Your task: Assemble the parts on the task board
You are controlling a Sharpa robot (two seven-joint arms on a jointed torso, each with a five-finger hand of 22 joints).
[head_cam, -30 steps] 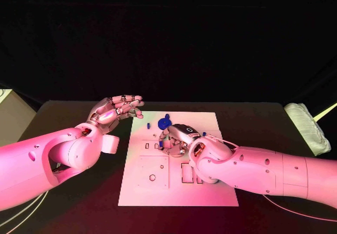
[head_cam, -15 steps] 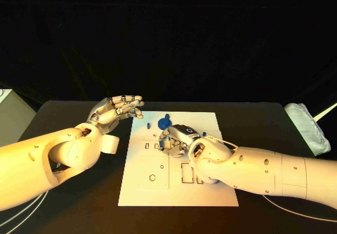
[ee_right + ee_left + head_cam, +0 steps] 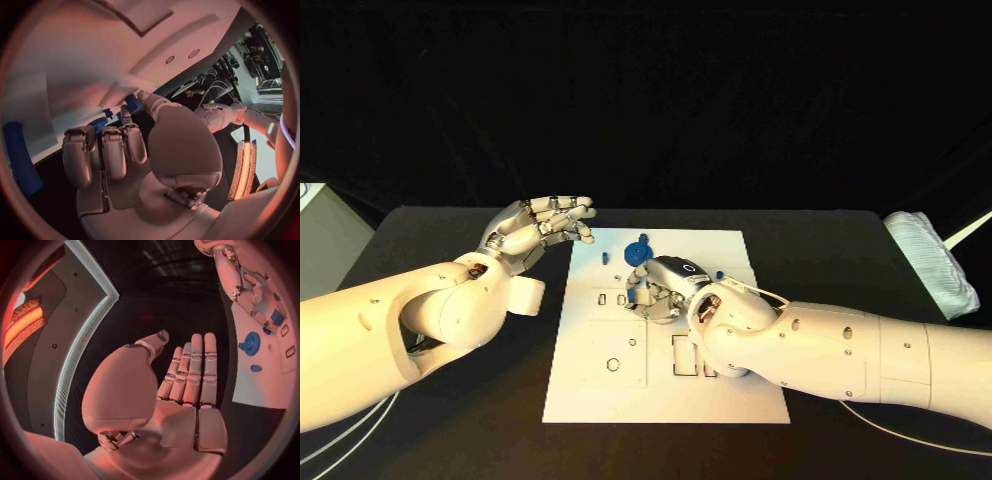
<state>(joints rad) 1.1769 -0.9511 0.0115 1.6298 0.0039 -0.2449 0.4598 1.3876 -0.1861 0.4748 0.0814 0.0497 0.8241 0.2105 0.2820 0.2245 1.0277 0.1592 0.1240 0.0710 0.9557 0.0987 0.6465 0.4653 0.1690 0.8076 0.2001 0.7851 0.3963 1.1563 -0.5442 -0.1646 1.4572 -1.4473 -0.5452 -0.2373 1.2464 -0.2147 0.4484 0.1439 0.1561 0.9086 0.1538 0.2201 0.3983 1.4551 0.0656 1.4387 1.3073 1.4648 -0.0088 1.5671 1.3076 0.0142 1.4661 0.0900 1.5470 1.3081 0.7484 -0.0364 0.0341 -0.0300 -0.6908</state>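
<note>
Two fat white arms with small round screw holes, each ending in a shiny silver hand, left hand (image 3: pixel 541 226) and right hand (image 3: pixel 666 287) (thin pale cables trail underneath).

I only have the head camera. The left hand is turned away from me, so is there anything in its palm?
Observer: No. The left wrist view shows the left hand with a bare palm and straight fingers.
Operator: And what's under the right hand?
Observer: The right wrist view shows a small blue part at the tips of the curled fingers of the right hand. I cannot tell whether it is gripped.
</note>
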